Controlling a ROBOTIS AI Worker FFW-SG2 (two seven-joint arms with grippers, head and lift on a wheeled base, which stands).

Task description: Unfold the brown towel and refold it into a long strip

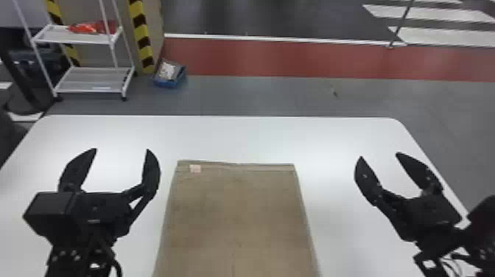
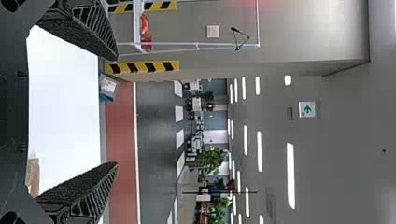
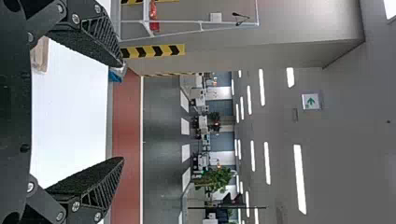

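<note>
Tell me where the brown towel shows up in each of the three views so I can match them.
Head view: the brown towel lies on the white table, cut off by the bottom edge.
Left wrist view: a sliver beside one finger.
Right wrist view: a sliver beside one finger.
Shared landmark: the red floor strip beyond the table.

red stuff point(image 1: 92, 28) on wht cart point(image 1: 94, 79), blu bin point(image 1: 166, 83) on gray flr point(image 1: 257, 96) nr yel/blk striped post point(image 1: 139, 33).

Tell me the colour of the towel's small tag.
Pale pink, clearest in the head view.
</note>
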